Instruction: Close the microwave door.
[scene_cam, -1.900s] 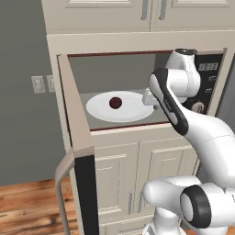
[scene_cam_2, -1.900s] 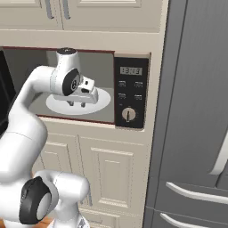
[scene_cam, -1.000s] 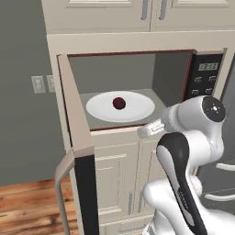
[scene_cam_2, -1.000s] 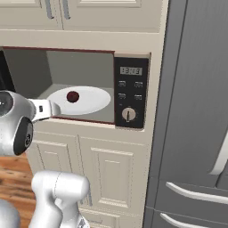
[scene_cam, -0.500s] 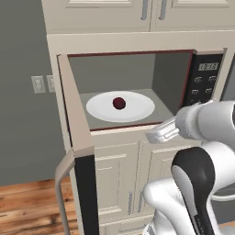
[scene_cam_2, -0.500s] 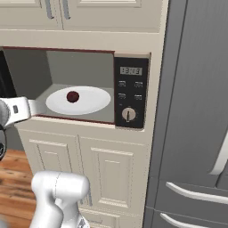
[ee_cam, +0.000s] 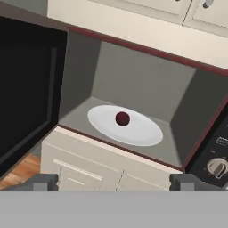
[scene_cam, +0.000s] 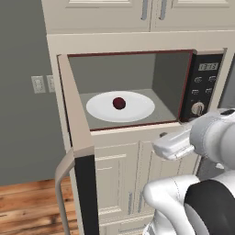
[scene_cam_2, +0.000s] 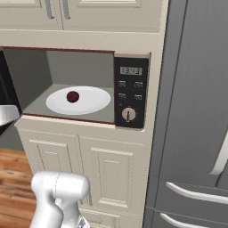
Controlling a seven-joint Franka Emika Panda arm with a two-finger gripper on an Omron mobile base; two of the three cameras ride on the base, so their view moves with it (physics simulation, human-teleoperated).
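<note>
- The microwave door (scene_cam: pixel 80 151) is wide open. It swings out to the left of the microwave (scene_cam: pixel 137 89) and sticks out toward the robot.
- In the left base view the door shows its beige top edge, its black edge and its long curved bar handle (scene_cam: pixel 62 193) on the outer side.
- In the hand view the door's black glass (ee_cam: pixel 26 89) is at the left, next to the open box.
- The inside of the microwave is grey with a dark red rim (scene_cam_2: pixel 67 118).
- A white round plate (scene_cam: pixel 120 106) lies on the floor of the box, and a small dark red ball (scene_cam: pixel 119 103) sits on the middle of the plate.
- The black control panel (scene_cam_2: pixel 130 91) is on the right side of the microwave, with a small display at the top, buttons, and a round knob (scene_cam_2: pixel 128 114) low down.
- The gripper (ee_cam: pixel 113 181) is in front of the open box, apart from the door and touching nothing.
- Its two finger tips (ee_cam: pixel 42 181) stand far apart with nothing between them.
- Beige cabinet doors (scene_cam_2: pixel 75 171) are under the microwave and more are above it.
- A tall grey fridge (scene_cam_2: pixel 196 111) stands to the right.
- Wall switches (scene_cam: pixel 39 84) are on the grey wall at the left, and the floor (scene_cam: pixel 27 206) is wood.
</note>
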